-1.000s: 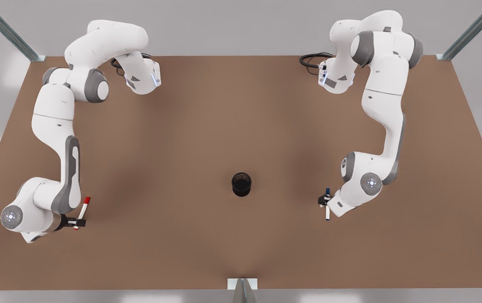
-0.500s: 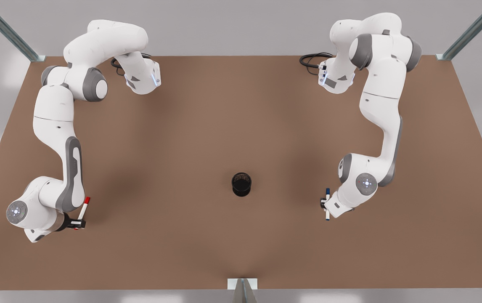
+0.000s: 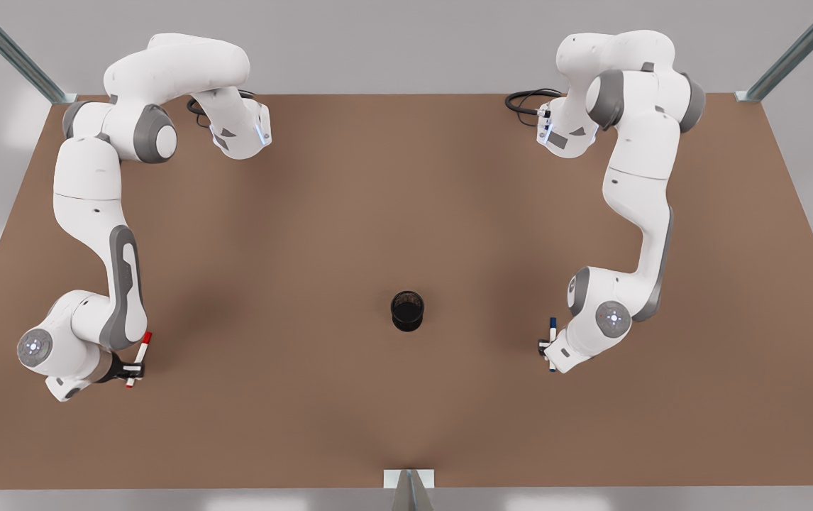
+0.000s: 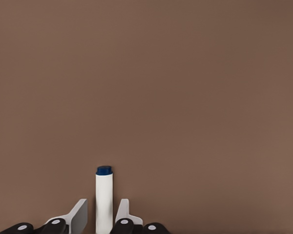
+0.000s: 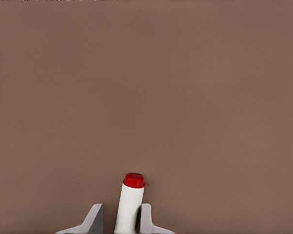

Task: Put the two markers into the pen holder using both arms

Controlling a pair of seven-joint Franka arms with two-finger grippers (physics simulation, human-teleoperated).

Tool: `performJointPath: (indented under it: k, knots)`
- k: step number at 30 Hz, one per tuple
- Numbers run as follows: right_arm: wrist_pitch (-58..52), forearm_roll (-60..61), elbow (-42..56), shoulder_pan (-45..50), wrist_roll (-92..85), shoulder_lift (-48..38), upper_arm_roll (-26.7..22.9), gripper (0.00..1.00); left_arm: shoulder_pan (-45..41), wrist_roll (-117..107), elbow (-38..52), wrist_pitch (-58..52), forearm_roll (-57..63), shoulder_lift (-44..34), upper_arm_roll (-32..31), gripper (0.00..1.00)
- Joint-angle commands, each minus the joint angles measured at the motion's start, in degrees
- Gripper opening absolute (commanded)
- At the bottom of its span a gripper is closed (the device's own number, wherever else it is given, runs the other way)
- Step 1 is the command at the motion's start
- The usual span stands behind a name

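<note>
Two markers lie between open fingers, the blue marker (image 4: 104, 200) at the left gripper (image 3: 547, 348) and the red marker (image 5: 129, 204) at the right gripper (image 3: 131, 370), either side of the holder (image 3: 407, 311).

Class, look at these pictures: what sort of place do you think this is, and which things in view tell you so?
Probably a simulated robot test bench, not a home or office. A bare brown table framed by metal struts carries two white arms; the left hand's open fingers are around a blue marker, the right hand's around a red marker, with a pen holder between them.
</note>
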Motion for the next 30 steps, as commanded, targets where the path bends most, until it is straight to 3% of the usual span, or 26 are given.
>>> performJointPath:
  k: [1, 11, 16, 20, 23, 30]
  knots:
    - [1.7, 0.1, 0.0, 0.0, -3.5, -0.1, 0.0, 0.43, 0.0, -0.8, 0.0, 0.0, 0.1, 0.3, 0.0, 0.47]
    - [2.6, 0.1, -0.1, 0.0, -3.6, 0.1, 0.0, 0.39, -0.1, -1.1, 0.0, 0.0, 0.1, 0.4, 0.0, 0.35]
    - [2.6, 0.1, 0.0, -0.3, -4.0, 0.2, 0.0, 0.3, -0.2, -1.6, 0.0, 0.0, 0.2, 0.5, 0.0, 0.34]
    - [2.6, 0.1, 0.0, -0.2, -4.0, 0.2, 0.0, 0.31, -0.2, -1.6, 0.0, 0.0, 0.2, 0.5, 0.0, 0.32]
    - [3.0, 0.1, -0.1, -0.3, -4.5, 0.3, 0.0, 0.31, -0.2, -1.6, 0.5, -0.3, 0.3, 0.4, 0.0, 0.24]
    - [4.1, 0.1, -0.5, -0.4, -5.2, 0.3, 0.0, 0.29, 0.1, 1.1, 4.2, -8.1, 0.5, -2.4, 0.0, 0.21]
